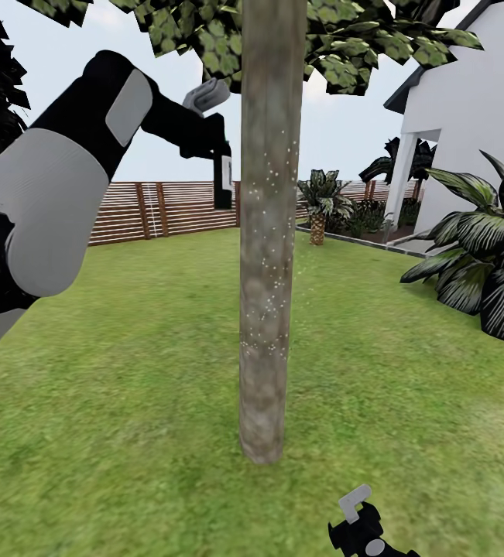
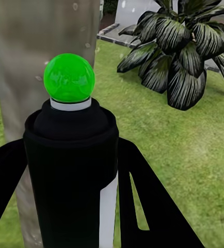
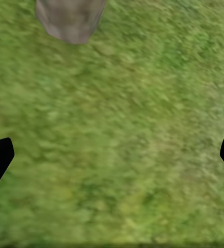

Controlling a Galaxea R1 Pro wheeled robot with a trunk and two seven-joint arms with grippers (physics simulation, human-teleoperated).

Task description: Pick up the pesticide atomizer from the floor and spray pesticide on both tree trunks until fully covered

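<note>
Currently left pincer [image 1: 214,143] grips atomizer [image 2: 70,155] raised beside trunk [image 1: 269,232] to spray; right pincer [image 3: 112,155] open, idle.

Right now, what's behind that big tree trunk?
Behind the tree trunk run the wooden fence and lawn, with a small palm beside. Whatever lies directly behind the trunk is covered.
</note>
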